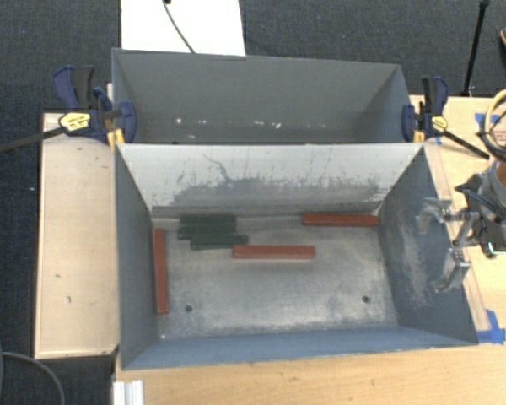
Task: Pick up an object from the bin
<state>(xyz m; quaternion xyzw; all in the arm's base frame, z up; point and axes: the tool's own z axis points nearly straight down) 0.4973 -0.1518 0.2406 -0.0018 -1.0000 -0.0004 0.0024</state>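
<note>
Red bar (161, 270), 1 of 3, hugs the bin's (261, 348) left wall: poor target. Gripper (445, 251) over right wall, jaws apparently spread, empty. Mid-floor red bar (273, 252), just beside dark green bars (208, 230): straddle its narrow width at its free right end.

Long bars lie flat on the floor of the grey bin (278, 306) below me. One red bar (160, 270) runs along the bin's left wall. Three dark green bars (207, 229), side by side and slightly offset, sit by the bin's back wall, left of centre. A second red bar (272, 251) lies crosswise near the bin's centre. A third red bar (340, 219) lies against the back wall, toward the bin's right.
</note>
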